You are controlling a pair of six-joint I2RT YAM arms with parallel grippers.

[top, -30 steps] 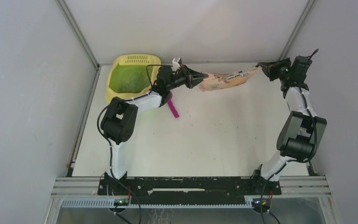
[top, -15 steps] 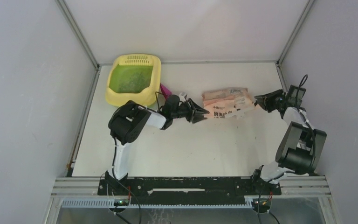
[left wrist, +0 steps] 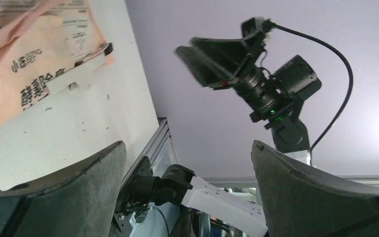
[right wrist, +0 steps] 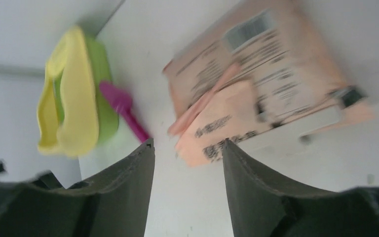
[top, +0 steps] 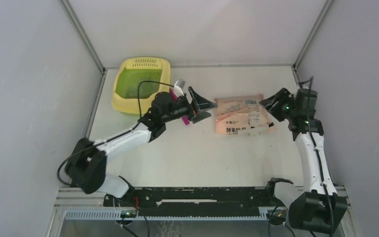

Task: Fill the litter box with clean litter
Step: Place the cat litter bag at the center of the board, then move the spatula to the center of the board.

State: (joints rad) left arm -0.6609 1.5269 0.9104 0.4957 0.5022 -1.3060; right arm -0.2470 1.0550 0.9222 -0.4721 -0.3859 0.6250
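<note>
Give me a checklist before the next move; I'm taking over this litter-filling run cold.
1. Left claw open and empty: ok.
2. Right claw open, not gripping anything: ok.
3. Bag lying flat on the table between both claws: ok.
4. Litter box upright at the back left: ok.
5. Enough litter in the box: cannot tell.
6. Scoop clear of the left arm: cannot tell.

Count on surface [top: 202, 158]: litter box [top: 120, 101], 1. Peach bag [top: 239, 116], 1. Magenta scoop [right wrist: 121, 104], 1. Robot arms, 2: left arm [top: 123, 140], right arm [top: 313, 158]; one pair of jaws each.
</note>
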